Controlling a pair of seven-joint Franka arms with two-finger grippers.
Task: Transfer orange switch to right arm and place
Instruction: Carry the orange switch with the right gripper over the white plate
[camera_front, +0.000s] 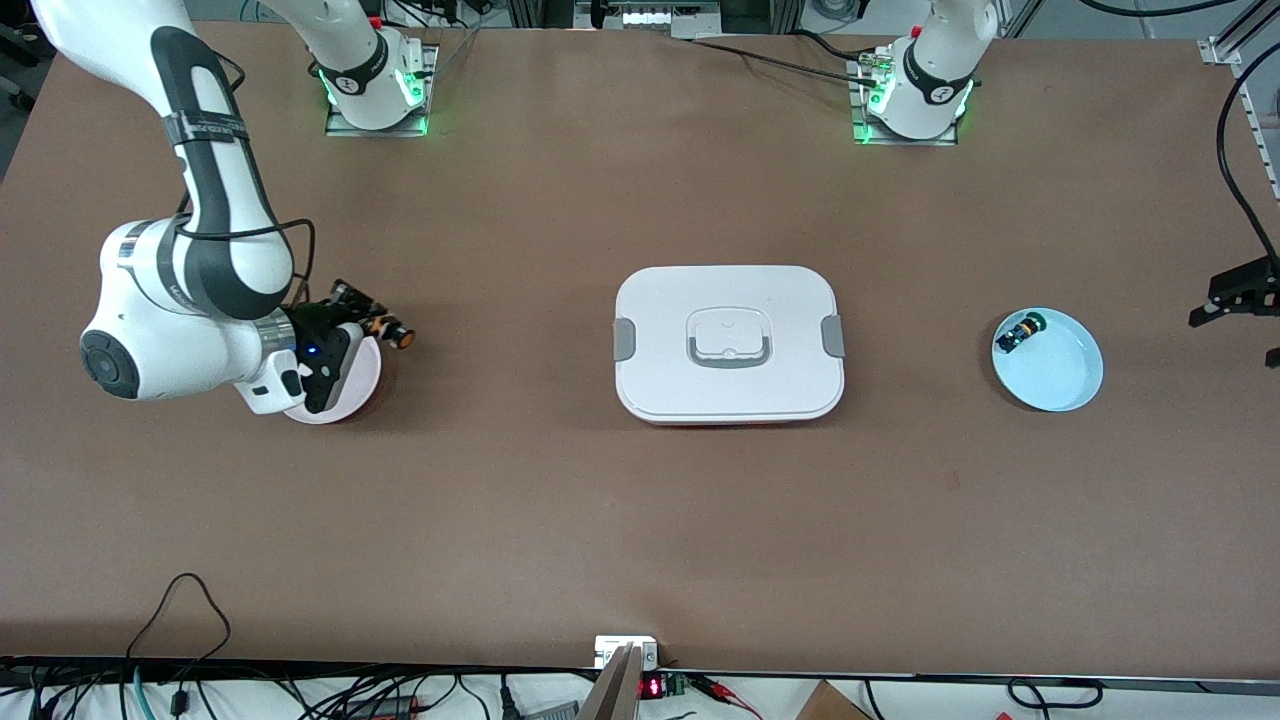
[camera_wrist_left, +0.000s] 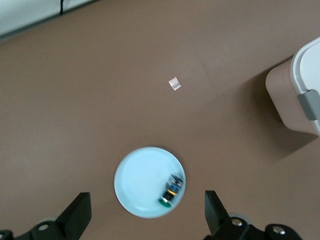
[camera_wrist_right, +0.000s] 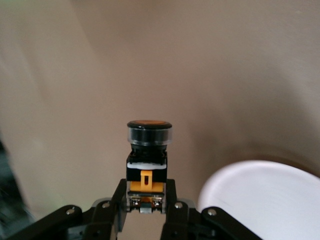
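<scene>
Right gripper (camera_wrist_right: 146, 207) clamps the orange switch (camera_wrist_right: 148, 160) beside the pink plate (camera_front: 362, 385) — left gripper (camera_wrist_left: 145, 215) moves, jaws spread, over the blue plate (camera_wrist_left: 140, 175)

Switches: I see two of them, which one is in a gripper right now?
The orange switch, clamped in the right gripper beside the pink plate. The green-capped switch lies loose in the blue plate.
</scene>
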